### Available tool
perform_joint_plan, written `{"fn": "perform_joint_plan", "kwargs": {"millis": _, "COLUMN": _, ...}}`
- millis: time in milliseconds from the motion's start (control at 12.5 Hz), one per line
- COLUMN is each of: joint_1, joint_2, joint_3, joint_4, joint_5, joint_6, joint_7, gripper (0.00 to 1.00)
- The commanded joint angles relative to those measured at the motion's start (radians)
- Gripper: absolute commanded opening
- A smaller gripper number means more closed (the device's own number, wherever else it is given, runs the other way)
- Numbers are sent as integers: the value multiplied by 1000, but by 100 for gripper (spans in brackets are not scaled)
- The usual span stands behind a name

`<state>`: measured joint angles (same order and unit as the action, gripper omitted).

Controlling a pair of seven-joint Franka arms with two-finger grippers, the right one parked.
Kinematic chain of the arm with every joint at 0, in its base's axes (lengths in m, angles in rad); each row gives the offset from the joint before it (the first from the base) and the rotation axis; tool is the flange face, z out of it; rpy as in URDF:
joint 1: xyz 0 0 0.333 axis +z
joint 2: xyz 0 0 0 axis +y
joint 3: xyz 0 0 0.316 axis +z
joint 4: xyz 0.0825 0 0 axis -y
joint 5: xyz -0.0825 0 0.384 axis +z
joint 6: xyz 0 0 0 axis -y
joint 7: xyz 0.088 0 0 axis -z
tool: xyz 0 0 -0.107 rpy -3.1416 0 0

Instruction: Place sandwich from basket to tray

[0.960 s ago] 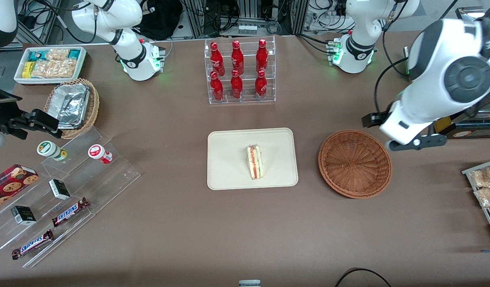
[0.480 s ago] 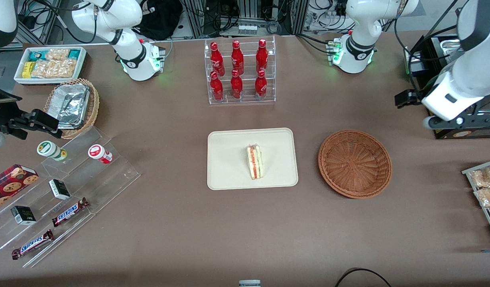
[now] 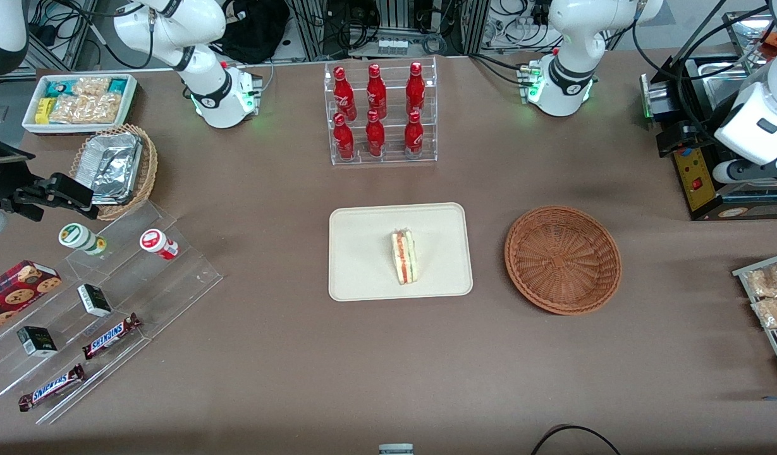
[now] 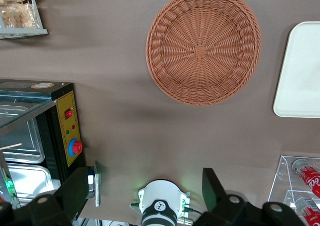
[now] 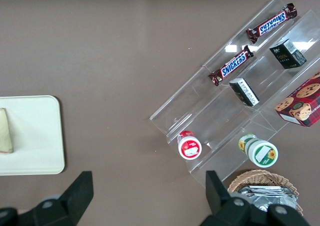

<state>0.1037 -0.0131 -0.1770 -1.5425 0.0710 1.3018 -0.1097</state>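
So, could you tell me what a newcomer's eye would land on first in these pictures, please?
Probably the sandwich lying on the cream tray at mid-table, with the reddish-brown basket beside it holding nothing. Next, the red bottles in their clear rack, farther from the front camera. The left arm's tool hangs open high above the table, toward the working arm's end.

The front view looks steeply down over the whole table. The left wrist view hangs high, facing straight down past the open gripper (image 4: 145,191) at the basket (image 4: 204,45) and one edge of the tray (image 4: 303,70). The right wrist view also looks down, sharing that tray.
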Motion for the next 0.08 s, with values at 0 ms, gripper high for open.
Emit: {"fn": "perform_joint_plan", "kwargs": {"millis": 0, "joint_1": 14, "joint_2": -27, "joint_3": -2, "joint_4": -30, "joint_5": -59, "joint_6": 23, "joint_7": 12, "gripper": 100}}
